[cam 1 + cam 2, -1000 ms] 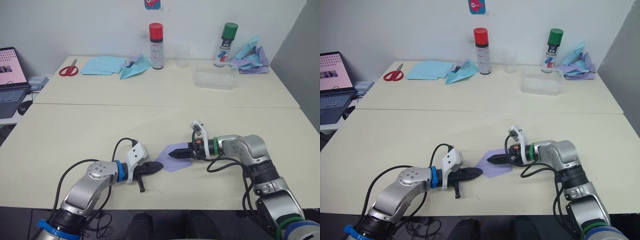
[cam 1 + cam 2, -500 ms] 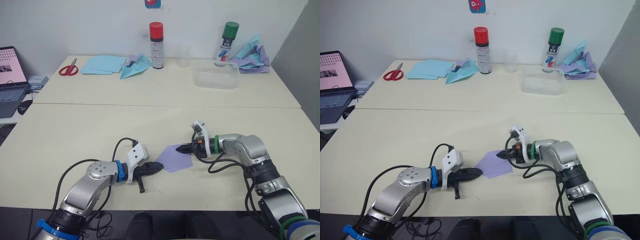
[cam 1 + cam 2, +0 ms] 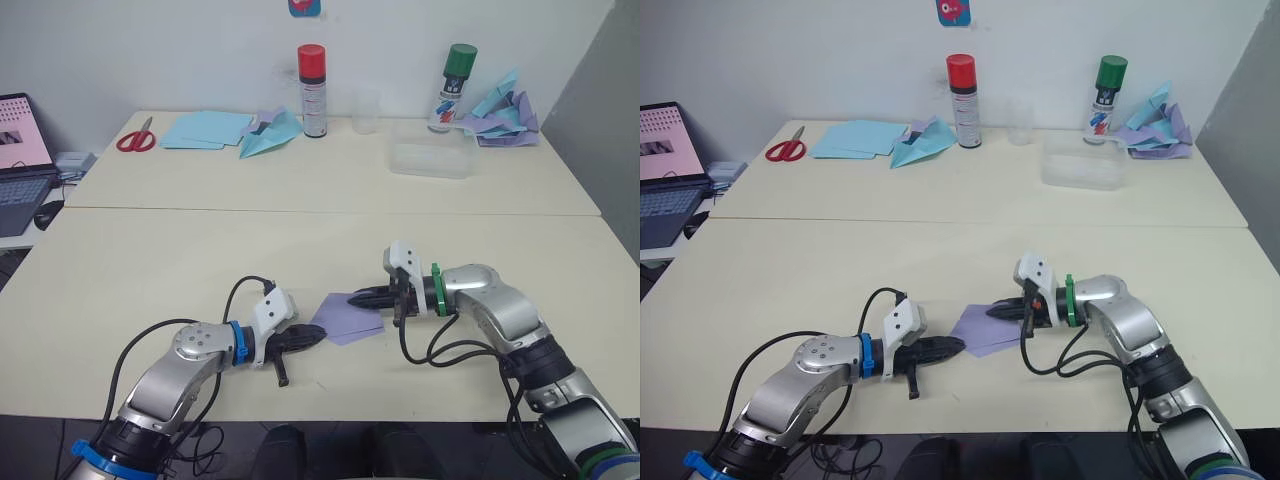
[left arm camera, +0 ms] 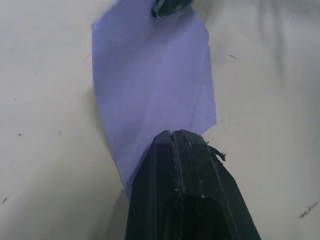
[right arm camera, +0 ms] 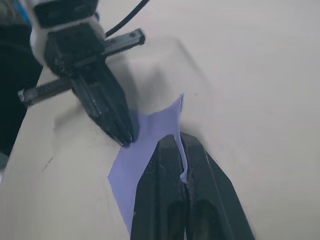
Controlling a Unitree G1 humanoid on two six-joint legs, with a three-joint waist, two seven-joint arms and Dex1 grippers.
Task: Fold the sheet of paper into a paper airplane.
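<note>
Head views: the sheet of paper [image 3: 347,318] lies on the near table [image 3: 150,260], close to its front edge, between my two grippers. Since half a second ago my right forearm has rolled, so its white wrist block now sits on top, and the paper's far edge has lifted off the table. My left gripper [image 3: 312,335] has not moved; its fingers are closed on the sheet's near-left corner. My right gripper [image 3: 1002,311] is pinched shut on the far edge. The sheet's long axis runs left-right, with its pointed corner toward my left gripper.

Left wrist view: my closed fingers [image 4: 185,165] cover the near corner, so the pinch itself is hidden. The paper stretches straight away from them. The tip of my right gripper [image 4: 167,6] is cut off at the frame edge.

Right wrist view: my two fingers [image 5: 167,170] are closed with the paper's raised edge between them, probably a fold, though I cannot make out a crease. The left gripper [image 5: 125,134] touches the opposite corner.
</note>
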